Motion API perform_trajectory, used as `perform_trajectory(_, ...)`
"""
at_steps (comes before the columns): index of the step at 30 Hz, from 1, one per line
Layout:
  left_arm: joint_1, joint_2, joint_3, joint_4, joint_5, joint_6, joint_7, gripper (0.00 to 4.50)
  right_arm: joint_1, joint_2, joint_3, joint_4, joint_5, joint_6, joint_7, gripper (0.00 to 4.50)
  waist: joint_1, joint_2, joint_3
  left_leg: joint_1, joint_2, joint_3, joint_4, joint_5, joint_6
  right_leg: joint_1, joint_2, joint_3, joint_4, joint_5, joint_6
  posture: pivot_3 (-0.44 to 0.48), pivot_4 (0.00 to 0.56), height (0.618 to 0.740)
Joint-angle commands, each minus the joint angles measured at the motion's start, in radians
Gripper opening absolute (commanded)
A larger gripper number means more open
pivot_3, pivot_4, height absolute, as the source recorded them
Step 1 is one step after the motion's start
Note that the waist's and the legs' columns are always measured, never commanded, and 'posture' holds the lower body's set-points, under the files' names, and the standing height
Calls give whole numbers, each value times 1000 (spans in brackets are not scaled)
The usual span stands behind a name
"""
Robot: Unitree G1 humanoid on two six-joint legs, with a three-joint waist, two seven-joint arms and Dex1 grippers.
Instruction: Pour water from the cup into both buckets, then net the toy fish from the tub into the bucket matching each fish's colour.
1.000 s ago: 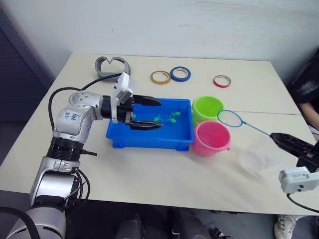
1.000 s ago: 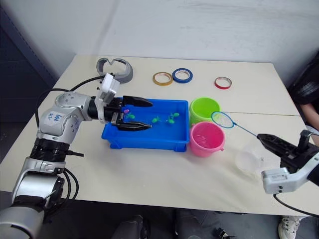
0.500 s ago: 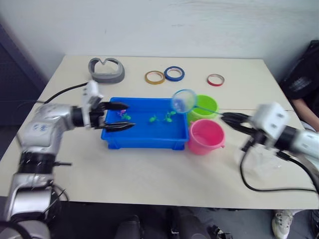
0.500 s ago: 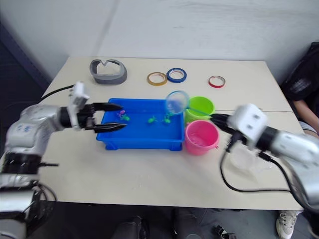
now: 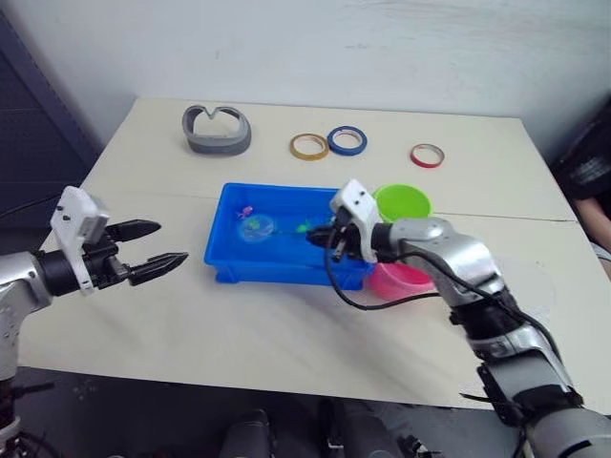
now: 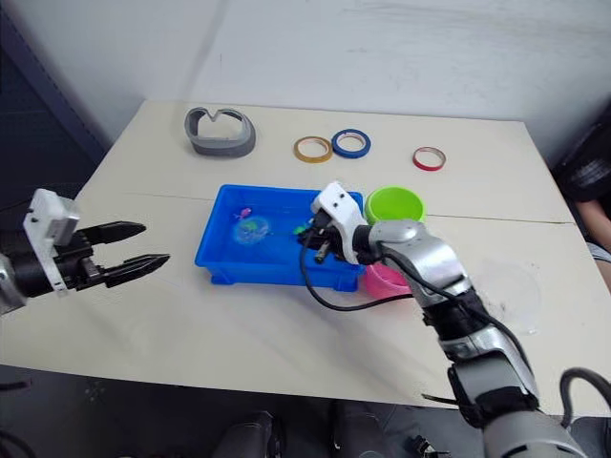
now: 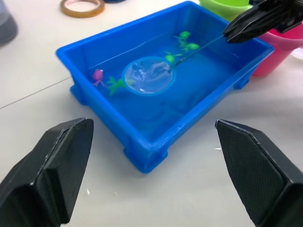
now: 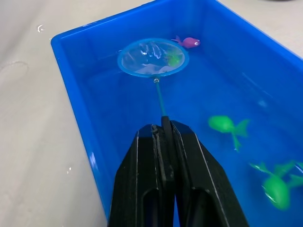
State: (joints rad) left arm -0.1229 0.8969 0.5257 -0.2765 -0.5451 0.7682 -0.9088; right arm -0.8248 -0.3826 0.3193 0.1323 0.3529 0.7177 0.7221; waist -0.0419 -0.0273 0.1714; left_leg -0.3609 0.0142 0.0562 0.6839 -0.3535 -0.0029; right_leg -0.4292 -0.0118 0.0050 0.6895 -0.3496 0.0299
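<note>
Blue tub (image 5: 286, 250) mid-surface, net (image 8: 152, 57) hoop dipped inside at 9 o'clock; handle pinched between right fingers (image 8: 142, 189). Left fingers (image 7: 61, 161) spread wide, empty, outside the tub at 9 o'clock. No writing legible.

Net (image 8: 152, 57) in the tub (image 8: 75, 99), handle between closed jaws.
</note>
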Motion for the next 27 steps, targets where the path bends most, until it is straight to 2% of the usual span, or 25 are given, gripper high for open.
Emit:
perform_trajectory(1,34,2,72,-63,-36,17,28,4488,-64,50,-7,94,-43,-68,18,0,-4,0,0,0,0,0,0,0,0,0,0,0,0,0,0,0,150,740)
perform_trajectory(9,60,0,91,-83,-63,13,68,4488,-135,127,15,320,-165,-204,56,0,-16,0,0,0,0,-1,0,0,0,0,0,-1,0,0,0,0,150,740)
perform_trajectory(17,36,5,70,-59,-63,-13,79,4488,-109,108,-11,296,-186,-205,110,0,-20,0,0,0,0,-1,0,0,-1,0,0,-1,0,0,0,0,150,740)
perform_trajectory(27,-20,6,5,-22,-58,-49,87,4488,-203,208,-104,483,-197,-211,23,0,-25,0,0,0,0,-1,-1,0,-1,-1,0,-1,0,0,0,0,150,740)
